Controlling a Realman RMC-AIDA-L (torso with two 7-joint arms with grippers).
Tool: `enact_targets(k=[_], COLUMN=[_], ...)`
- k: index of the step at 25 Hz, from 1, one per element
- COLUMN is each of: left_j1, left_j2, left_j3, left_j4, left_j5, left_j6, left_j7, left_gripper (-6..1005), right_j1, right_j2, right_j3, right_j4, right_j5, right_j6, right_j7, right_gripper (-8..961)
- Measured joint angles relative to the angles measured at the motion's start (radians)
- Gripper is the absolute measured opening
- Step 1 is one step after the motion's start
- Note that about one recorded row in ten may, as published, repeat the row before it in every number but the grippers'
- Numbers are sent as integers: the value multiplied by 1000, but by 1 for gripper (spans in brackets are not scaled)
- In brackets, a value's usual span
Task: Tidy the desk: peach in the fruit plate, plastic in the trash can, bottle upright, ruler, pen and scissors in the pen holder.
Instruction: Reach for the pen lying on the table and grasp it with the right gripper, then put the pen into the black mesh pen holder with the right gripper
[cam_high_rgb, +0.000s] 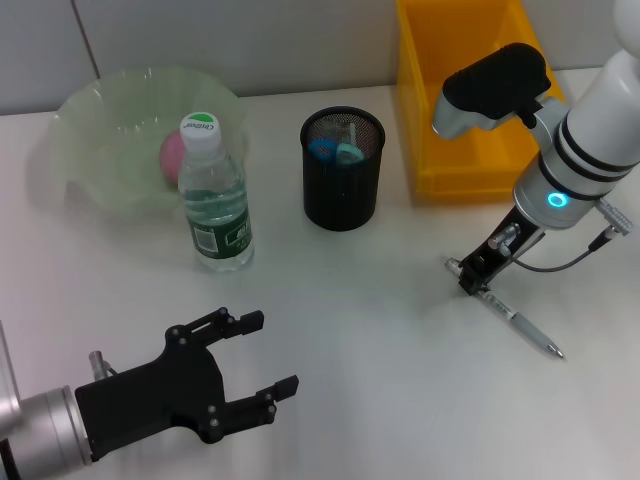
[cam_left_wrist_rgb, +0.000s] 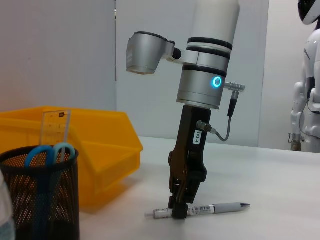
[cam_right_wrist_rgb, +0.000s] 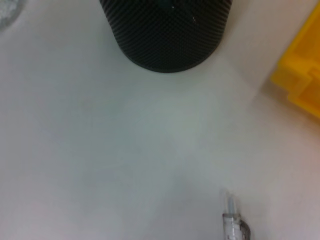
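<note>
A white desk (cam_high_rgb: 380, 400) seen from above. The right gripper (cam_high_rgb: 473, 278) stands down on the desk with its fingers closing around one end of a pen (cam_high_rgb: 520, 325), which lies flat on the surface, right of the black mesh holder (cam_high_rgb: 342, 170). The grip point itself is hard to make out from overhead; the left wrist view shows it side-on, the fingers closing on the pen near its clip end. The right wrist view shows the pen's clear end, cut off at the frame edge, and the holder's base.

The holder already has blue-handled scissors (cam_left_wrist_rgb: 50, 152) and a clear ruler (cam_left_wrist_rgb: 55, 127), both plain only in the left wrist view. A peach (cam_high_rgb: 170, 155) sits in the green plate (cam_high_rgb: 100, 110), half hidden behind the upright bottle (cam_high_rgb: 215, 195). A yellow bin (cam_high_rgb: 450, 100) stands behind the right arm, partly covered by it. The left gripper (cam_high_rgb: 255, 355) hovers low near the front edge, fingers spread wide, holding nothing. A grey wall backs the desk.
</note>
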Motion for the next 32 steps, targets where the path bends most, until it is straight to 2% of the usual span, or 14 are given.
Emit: enact_targets(k=[5, 11, 14, 15, 16, 17, 18, 19, 20, 22, 24, 25, 29, 32], left_j1=[1, 3, 3, 3, 3, 3, 3, 3, 3, 4, -1, -1, -4, -5], left_j2=[1, 0, 0, 0, 0, 0, 0, 0, 0, 0, 0, 0, 0, -1], left_j3=[0, 0, 0, 0, 0, 0, 0, 0, 0, 0, 0, 0, 0, 0], left_j4=[0, 0, 0, 0, 1, 3, 3, 4, 4, 5, 7, 7, 8, 10], left_j5=[0, 0, 0, 0, 0, 0, 0, 0, 0, 0, 0, 0, 0, 0], left_j6=[2, 3, 3, 3, 3, 4, 4, 3, 3, 3, 7, 7, 8, 9], left_j7=[0, 0, 0, 0, 0, 0, 0, 0, 0, 0, 0, 0, 0, 0], left_gripper=[797, 797, 797, 797, 798, 798, 798, 798, 798, 798, 797, 797, 797, 797], right_j1=[-5, -34, -71, -71, -96, -96, -113, -152, -152, -190, -250, -250, -324, -344], right_j2=[-1, -1, 0, 0, 0, 0, -1, -2, -2, -1, 0, 0, 0, 2], right_j3=[6, 10, 31, 31, 46, 46, 57, 88, 88, 119, 164, 164, 227, 233], right_j4=[-7, -83, -215, -215, -290, -290, -334, -431, -431, -517, -612, -612, -633, -619], right_j5=[-1, 5, 26, 26, 71, 71, 106, 184, 184, 250, 384, 384, 629, 721], right_j6=[-1, -17, -63, -63, -90, -90, -102, -121, -121, -114, -76, -76, 40, 90], right_j7=[-2, -5, -5, -5, -11, -11, -20, -50, -50, -76, -124, -124, -310, -406], right_gripper=[168, 169, 169, 169, 169, 169, 169, 170, 170, 170, 170, 170, 170, 170])
